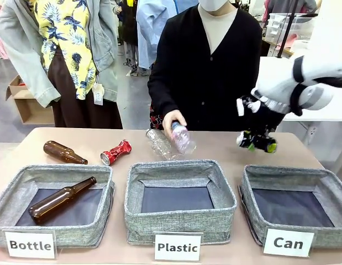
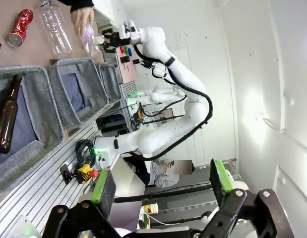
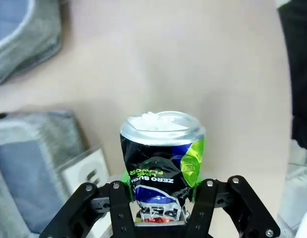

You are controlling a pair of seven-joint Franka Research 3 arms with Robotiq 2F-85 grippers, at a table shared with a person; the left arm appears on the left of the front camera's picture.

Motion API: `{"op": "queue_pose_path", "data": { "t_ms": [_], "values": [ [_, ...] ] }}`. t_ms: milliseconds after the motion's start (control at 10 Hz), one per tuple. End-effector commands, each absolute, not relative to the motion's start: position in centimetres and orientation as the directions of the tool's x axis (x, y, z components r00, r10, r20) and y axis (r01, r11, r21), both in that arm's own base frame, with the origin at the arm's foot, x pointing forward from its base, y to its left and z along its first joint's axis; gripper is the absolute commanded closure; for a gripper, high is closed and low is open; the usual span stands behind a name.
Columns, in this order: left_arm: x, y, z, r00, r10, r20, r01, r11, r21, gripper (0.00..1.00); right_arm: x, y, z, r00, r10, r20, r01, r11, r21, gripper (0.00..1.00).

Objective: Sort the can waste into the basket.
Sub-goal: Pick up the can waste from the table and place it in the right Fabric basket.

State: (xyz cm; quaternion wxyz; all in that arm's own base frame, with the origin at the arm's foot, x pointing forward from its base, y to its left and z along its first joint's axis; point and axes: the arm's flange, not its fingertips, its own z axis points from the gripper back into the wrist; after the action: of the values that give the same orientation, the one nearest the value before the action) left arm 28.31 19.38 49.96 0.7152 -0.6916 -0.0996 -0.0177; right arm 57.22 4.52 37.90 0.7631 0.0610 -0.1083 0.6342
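Now Bottle basket (image 1: 27, 175) holds one brown bottle (image 1: 60, 200); right jaws clamp dark can (image 3: 162, 163).

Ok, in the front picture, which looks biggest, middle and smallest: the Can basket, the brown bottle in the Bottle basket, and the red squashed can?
1. Can basket, largest by far.
2. Brown bottle in the Bottle basket.
3. Red squashed can, smallest, though it lies farther from the camera, which shrinks it somewhat.

A tan table (image 1: 38, 138) stands on a grey floor (image 1: 129, 96). An open cardboard box (image 1: 28, 109) sits at left (on that floor), a white table (image 1: 339, 114) at right. The wall (image 2: 272, 59) is white, brightly lit.
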Motion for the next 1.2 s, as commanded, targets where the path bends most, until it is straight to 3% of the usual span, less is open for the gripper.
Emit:
{"op": "queue_pose_path", "data": {
  "t_ms": [0,100,300,700,900,1000,1100],
  "values": [
    [28.4,19.3,50.3,0.978,0.112,0.178,0.176,0.022,-0.984,0.00,49.9,2.9,42.6,0.169,0.957,0.237,-0.972,0.202,-0.123,1.00],
    [28.4,19.3,50.3,0.978,0.112,0.178,0.176,0.022,-0.984,0.00,46.7,1.7,44.2,0.151,0.962,0.229,-0.973,0.186,-0.136,1.00],
    [28.4,19.3,50.3,0.978,0.112,0.178,0.176,0.022,-0.984,0.00,40.2,-0.1,44.9,0.143,0.958,0.248,-0.987,0.157,-0.036,1.00],
    [28.4,19.3,50.3,0.978,0.112,0.178,0.176,0.022,-0.984,0.00,38.0,-0.8,42.0,0.161,0.945,0.286,-0.986,0.165,0.012,1.00],
    [28.4,19.3,50.3,0.978,0.112,0.178,0.176,0.022,-0.984,0.00,37.9,-0.8,41.3,0.159,0.941,0.298,-0.987,0.153,0.043,0.07],
    [28.4,19.3,50.3,0.978,0.112,0.178,0.176,0.022,-0.984,0.00,38.0,-0.8,41.1,0.163,0.940,0.299,-0.987,0.156,0.046,0.00],
    [28.4,19.3,50.3,0.978,0.112,0.178,0.176,0.022,-0.984,0.00,38.0,-0.9,40.9,0.178,0.935,0.305,-0.984,0.169,0.054,0.00]
  ]
}}
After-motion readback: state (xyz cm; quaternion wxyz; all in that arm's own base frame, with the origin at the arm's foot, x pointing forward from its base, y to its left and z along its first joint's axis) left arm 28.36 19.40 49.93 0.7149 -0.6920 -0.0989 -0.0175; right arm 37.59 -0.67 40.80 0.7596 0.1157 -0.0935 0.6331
